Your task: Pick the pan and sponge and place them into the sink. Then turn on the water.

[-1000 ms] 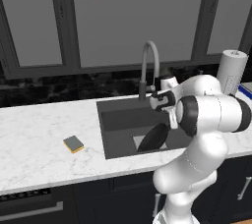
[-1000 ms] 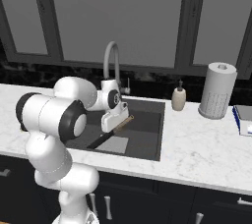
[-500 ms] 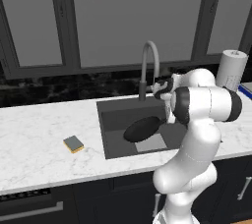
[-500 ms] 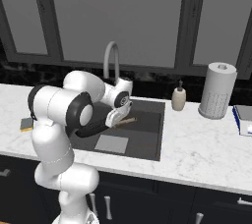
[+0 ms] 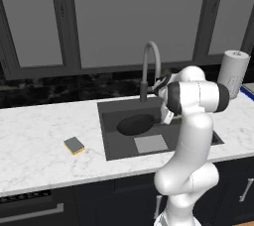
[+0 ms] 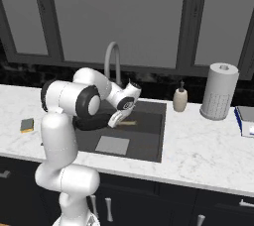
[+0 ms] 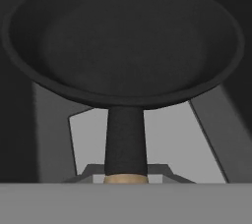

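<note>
The black pan (image 5: 134,124) hangs roughly level over the back left part of the dark sink (image 5: 198,141). My gripper (image 6: 119,119) is shut on its light wooden handle (image 6: 127,122). In the hand view the pan (image 7: 123,41) spreads out ahead, its handle (image 7: 125,142) running back to me, and the sink's lighter grey patch (image 7: 167,139) lies below it. I cannot tell whether the pan touches the floor of the sink (image 6: 149,136). The sponge (image 5: 74,145), grey over yellow, lies on the white counter left of the sink; the sponge (image 6: 27,124) is far from my hand. The gooseneck faucet (image 5: 150,66) stands dry behind the basin.
A beige soap bottle (image 6: 180,99) and a paper towel roll (image 6: 218,91) stand on the counter right of the sink. A blue-edged object (image 6: 245,121) lies at the far right. Dark windows and a black backsplash (image 5: 59,91) run behind the counter.
The arm has carried the pan leftward across the sink. The pan has turned from steeply tilted to roughly level. The gripper has stayed shut on the handle; the sponge has not moved.
</note>
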### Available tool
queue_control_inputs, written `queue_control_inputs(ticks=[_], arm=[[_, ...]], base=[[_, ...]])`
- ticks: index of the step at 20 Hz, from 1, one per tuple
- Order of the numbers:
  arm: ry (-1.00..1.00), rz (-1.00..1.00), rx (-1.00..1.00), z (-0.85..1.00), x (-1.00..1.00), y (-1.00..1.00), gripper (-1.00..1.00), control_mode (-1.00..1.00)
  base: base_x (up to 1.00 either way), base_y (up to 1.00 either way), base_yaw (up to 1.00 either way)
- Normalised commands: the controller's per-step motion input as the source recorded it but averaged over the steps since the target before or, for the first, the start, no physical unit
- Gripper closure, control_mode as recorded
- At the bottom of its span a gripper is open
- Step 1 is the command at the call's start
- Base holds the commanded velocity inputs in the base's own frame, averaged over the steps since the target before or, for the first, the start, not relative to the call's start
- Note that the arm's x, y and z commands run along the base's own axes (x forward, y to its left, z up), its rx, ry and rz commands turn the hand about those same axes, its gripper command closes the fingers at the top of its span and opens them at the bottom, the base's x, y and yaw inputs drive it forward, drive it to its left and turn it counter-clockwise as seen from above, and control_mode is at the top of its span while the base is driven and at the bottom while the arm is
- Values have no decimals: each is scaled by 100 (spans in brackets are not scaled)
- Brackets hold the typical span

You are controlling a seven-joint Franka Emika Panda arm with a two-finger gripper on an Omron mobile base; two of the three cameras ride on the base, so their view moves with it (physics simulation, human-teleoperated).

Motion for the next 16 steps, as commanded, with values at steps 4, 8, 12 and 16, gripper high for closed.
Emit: queue_control_inputs(ticks=[4, 8, 12, 16], arm=[[-5, 0, 0, -42, 9, 44, 100, -100], [-4, 0, 0, -50, 14, 29, 100, -100], [-1, 0, 0, -48, 15, 6, 100, -100], [0, 1, 0, -46, 13, 0, 100, -100]], base=[[0, 0, 0], [0, 0, 0], [0, 0, 0], [0, 0, 0]])
